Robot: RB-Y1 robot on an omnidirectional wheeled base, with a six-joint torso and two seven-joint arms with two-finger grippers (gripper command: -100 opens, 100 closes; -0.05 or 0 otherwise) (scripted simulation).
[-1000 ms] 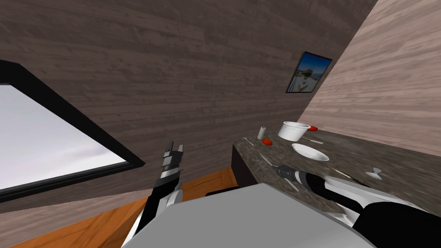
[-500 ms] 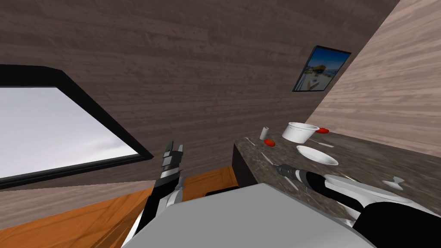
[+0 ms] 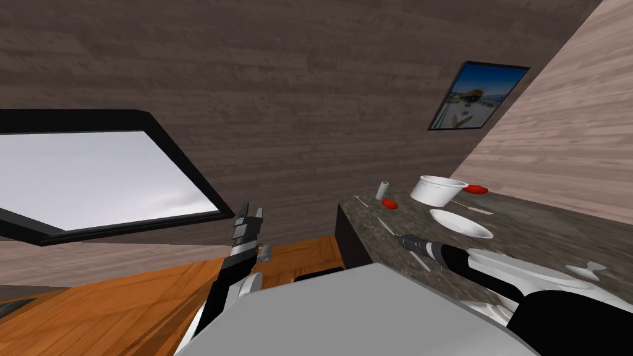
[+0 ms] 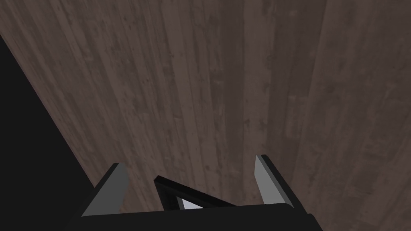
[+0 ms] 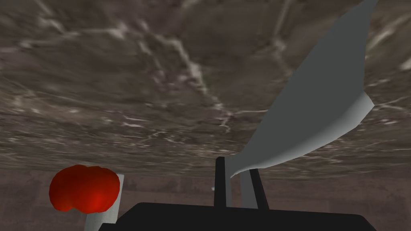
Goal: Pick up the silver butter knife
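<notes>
Seen from the right wrist, the right gripper (image 5: 235,170) has its fingers (image 5: 252,188) drawn narrow, pinching one end of the butter knife (image 5: 317,100). The knife's broad grey blade runs far out over the dark stone counter (image 5: 140,88). A red fruit (image 5: 84,194) sits on the counter nearby.

Seen from the head, that gripper is low near the counter's front edge. I cannot tell whether the knife is clear of the counter. I'd want a firm pinch and a slow, straight rise, since the long overhang may swivel.

Seen from the left wrist, the left gripper (image 4: 189,160) stands wide and empty, off the counter's end.
</notes>
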